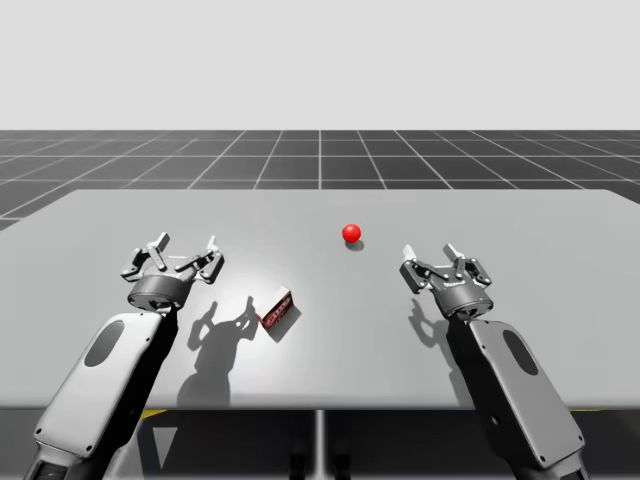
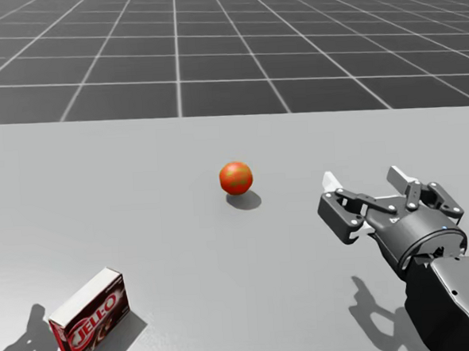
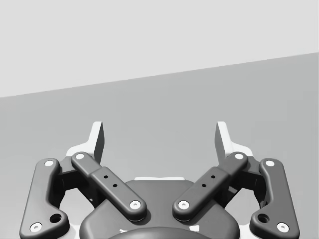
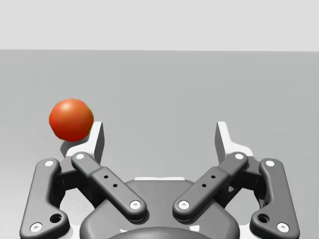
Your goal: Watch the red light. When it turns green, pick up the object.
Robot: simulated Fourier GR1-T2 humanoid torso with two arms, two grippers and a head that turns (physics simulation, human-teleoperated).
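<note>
Resting on smooth table point(image 1: 350, 345): round red light point(image 1: 351, 233), rectangular box point(image 1: 277, 309).

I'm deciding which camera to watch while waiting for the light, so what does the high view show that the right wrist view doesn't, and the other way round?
The high view adds my left gripper, open, and the dark red box lying on the table, nearer my left arm. The right wrist view adds the gap between my right gripper and its open fingers, with nothing in it. Both show the red ball, red and not green, ahead of my right gripper and off to one side of it.
</note>
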